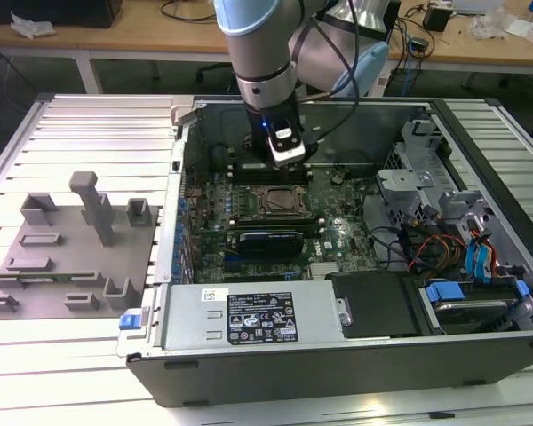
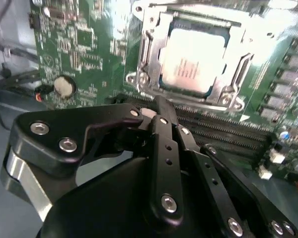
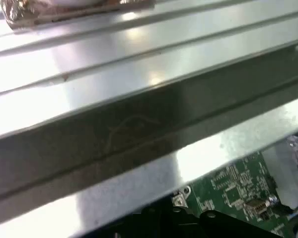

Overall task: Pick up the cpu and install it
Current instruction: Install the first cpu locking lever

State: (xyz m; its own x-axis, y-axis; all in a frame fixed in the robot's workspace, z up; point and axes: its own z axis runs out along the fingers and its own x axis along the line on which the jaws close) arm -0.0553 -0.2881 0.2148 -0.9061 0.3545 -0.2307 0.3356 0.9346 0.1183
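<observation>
The cpu is seen lying in the motherboard socket, its metal frame around it. The gripper hovers just beside it, fingers drawn together and empty (nothing between them). A chip not fully seated could be bent by any downward press.

Wooden desks behind, perhaps cluttered; dark floor beneath.

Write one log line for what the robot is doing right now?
stage: cpu seated in socket | gripper: shut, empty, beside socket over motherboard | tray: outside case
</observation>
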